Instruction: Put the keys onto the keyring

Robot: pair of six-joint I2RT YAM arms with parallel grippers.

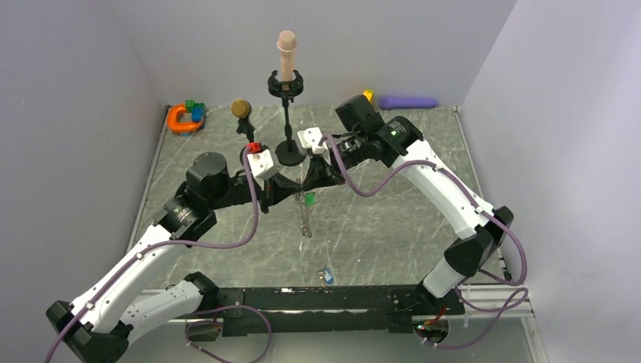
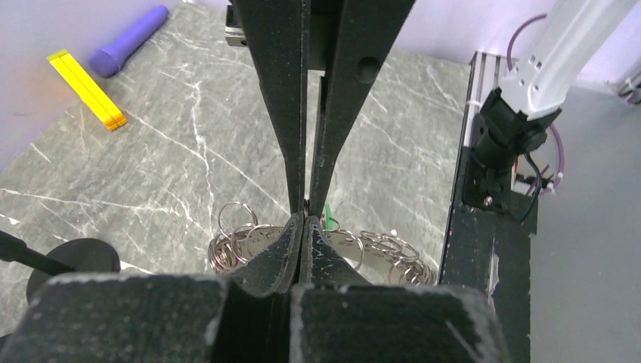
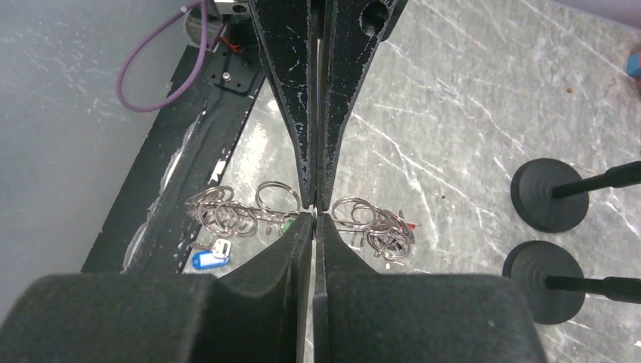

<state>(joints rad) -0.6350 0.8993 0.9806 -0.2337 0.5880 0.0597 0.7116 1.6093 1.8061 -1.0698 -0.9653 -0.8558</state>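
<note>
Where the arms meet over the middle of the worktop [image 1: 393,227], we see the left claw [image 2: 302,227] and the right claw [image 3: 315,223] pinched shut, tip to tip. The keyring [image 1: 305,219] lies just under them with a green key [image 1: 309,200]; whether either claw grips it we cannot tell.

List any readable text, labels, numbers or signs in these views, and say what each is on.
No text can be read in any view.
Blue key tag: it has a white label, too small and blurred to read.
Yellow strip, purple cylinder, black stand bases: no markings visible.
</note>
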